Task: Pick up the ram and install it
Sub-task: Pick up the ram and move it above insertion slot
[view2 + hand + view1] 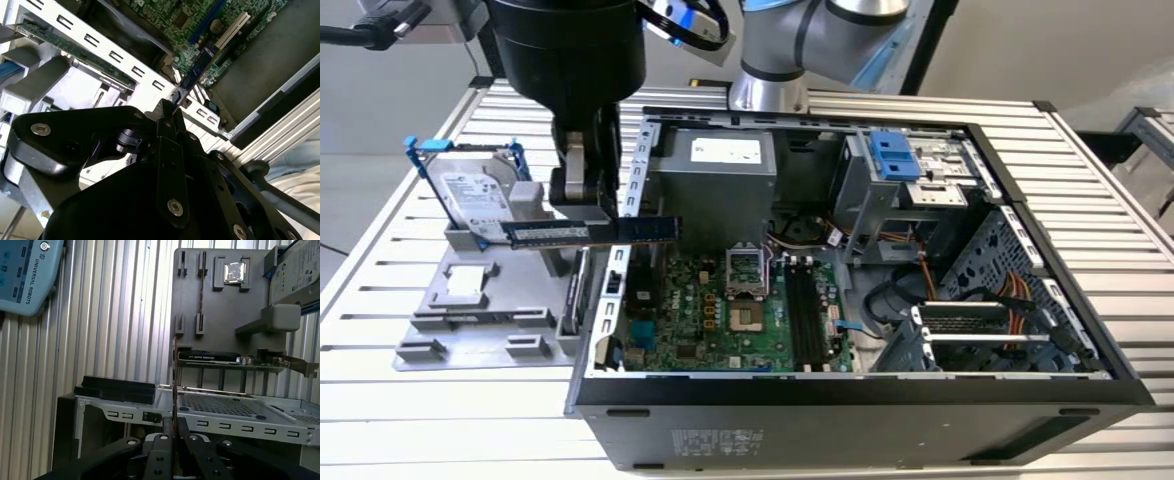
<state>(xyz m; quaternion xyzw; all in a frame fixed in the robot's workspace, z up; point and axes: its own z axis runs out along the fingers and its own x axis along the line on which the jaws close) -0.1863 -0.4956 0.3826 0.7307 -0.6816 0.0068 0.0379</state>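
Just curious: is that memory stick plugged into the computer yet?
Out: the gripper holds the ram in the air at the case edge, off the motherboard.

Open computer case (854, 430) on slatted table (440, 430); motherboard (720, 320) inside; hard drive (467, 200) standing in grey fixture (494, 300) alongside.

Thin ram (174, 385) held edge-on in the pincer (174, 426), grey fixture tray (220, 310) beyond it on slatted table (115, 315)
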